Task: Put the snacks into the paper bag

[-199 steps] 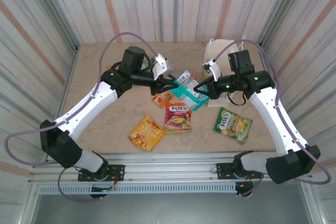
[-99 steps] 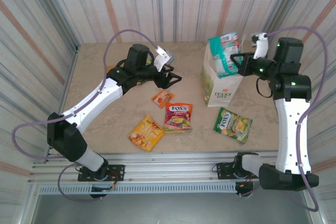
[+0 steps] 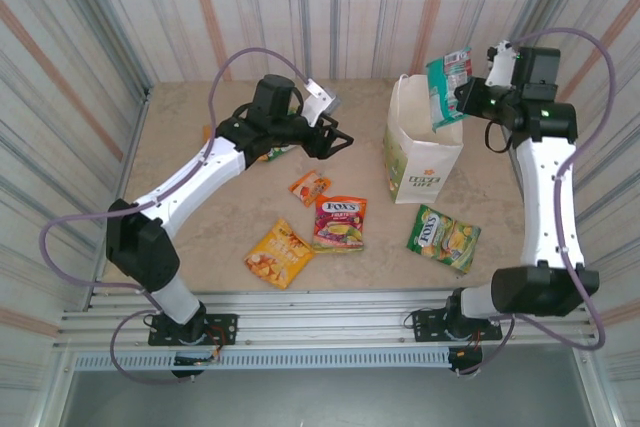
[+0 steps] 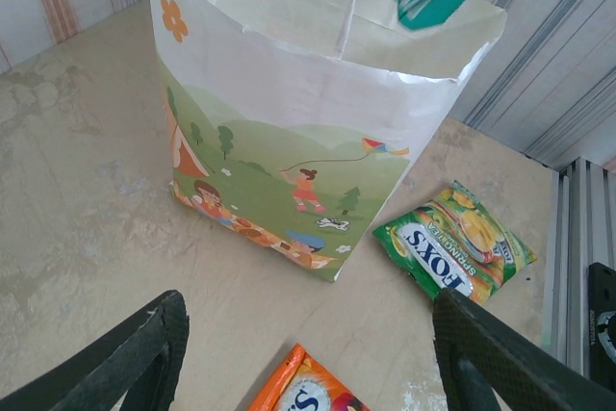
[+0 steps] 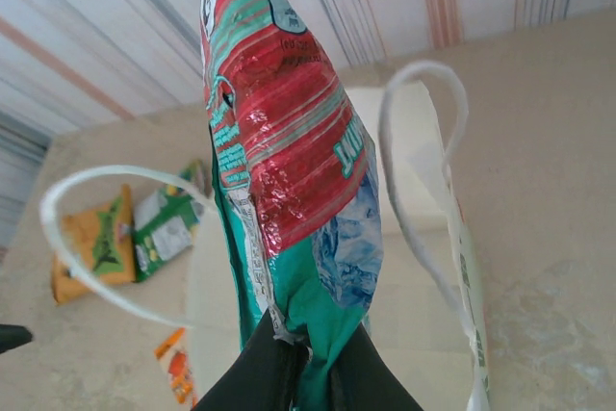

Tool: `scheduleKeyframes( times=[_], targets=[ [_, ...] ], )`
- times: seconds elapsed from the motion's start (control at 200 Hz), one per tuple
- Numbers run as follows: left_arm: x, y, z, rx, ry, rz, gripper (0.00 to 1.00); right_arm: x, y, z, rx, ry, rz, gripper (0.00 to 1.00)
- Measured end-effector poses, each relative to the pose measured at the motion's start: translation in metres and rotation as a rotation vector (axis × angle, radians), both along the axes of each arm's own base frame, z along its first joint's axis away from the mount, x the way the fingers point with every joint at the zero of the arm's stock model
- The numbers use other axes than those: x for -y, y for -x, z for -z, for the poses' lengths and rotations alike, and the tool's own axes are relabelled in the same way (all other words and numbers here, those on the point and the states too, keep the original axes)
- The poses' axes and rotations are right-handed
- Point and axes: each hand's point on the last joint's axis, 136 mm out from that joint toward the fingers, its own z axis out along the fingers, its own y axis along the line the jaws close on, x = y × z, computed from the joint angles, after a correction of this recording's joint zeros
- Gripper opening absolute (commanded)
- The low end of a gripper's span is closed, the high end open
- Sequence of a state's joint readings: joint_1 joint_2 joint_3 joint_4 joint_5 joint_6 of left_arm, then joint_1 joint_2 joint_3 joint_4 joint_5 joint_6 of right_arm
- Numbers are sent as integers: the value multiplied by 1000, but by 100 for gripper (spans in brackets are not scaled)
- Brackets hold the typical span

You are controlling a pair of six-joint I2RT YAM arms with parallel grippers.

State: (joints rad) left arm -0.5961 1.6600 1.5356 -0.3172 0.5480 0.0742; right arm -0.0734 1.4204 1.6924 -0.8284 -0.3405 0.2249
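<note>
Teal snack packet (image 3: pixel 448 87) hangs just above the mouth of the white paper bag (image 3: pixel 420 162), clamped by one end in R gripper (image 3: pixel 463 99). Looks light, floppy, slick foil; edge seam prob. the surest hold. L gripper (image 3: pixel 335 137) is spread wide, empty. Pink-red FOX'S bag (image 3: pixel 340 222) and green FOX'S bag (image 3: pixel 443 237) lie flat on table (image 3: pixel 380 267).

The paper bag (image 3: pixel 420 162) is stood far right, a packet (image 3: pixel 448 87) held above its mouth by the right gripper (image 5: pixel 306 371). One FOX'S bag (image 3: pixel 443 237) is laid before it. A second FOX'S bag (image 3: pixel 340 222) is laid leftward, a sachet (image 3: pixel 310 187) behind that, the nearest bag (image 3: pixel 279 254) just beside its left.
</note>
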Motion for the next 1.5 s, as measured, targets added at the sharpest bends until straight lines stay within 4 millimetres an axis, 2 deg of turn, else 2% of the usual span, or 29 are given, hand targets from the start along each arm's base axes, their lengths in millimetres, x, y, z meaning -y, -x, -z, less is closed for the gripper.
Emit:
scheduleKeyframes(
  times=[0.1, 0.22, 0.356, 0.436, 0.501, 0.707, 0.887, 0.982, 1.082, 1.213, 1.348, 1.503],
  targets=[
    [2, -2, 6, -11, -8, 0, 70, -8, -9, 26, -89, 50, -13, 6],
    [2, -3, 12, -26, -21, 2, 70, -18, -15, 49, -163, 118, -37, 9],
    [2, -3, 13, -29, -24, 3, 70, -20, -15, 65, -218, 165, -44, 15],
    [2, -3, 13, -30, -26, 3, 70, -19, -14, 71, -237, 183, -47, 25],
    [2, -3, 13, -32, -27, 3, 70, -20, -15, 71, -237, 187, -49, 33],
    [1, -2, 15, -43, -30, 2, 69, -25, -16, 60, -212, 193, -60, 42],
    [0, 0, 18, -83, -29, -11, 68, -24, -4, 47, -189, 192, -57, 44],
    [0, 1, 18, -122, -17, -29, 67, -27, 10, 31, -148, 191, -61, 45],
    [-1, 2, 23, -183, -7, -57, 66, -36, 37, 16, -101, 186, -74, 45],
    [-5, 9, 48, -315, -13, -109, 66, -52, 80, 15, -70, 142, -98, 48],
    [-17, 24, 91, -486, -50, -180, 66, -67, 117, 37, -76, 75, -115, 48],
    [-33, 45, 137, -644, -91, -263, 63, -82, 149, 83, -128, -11, -123, 47]
  ],
)
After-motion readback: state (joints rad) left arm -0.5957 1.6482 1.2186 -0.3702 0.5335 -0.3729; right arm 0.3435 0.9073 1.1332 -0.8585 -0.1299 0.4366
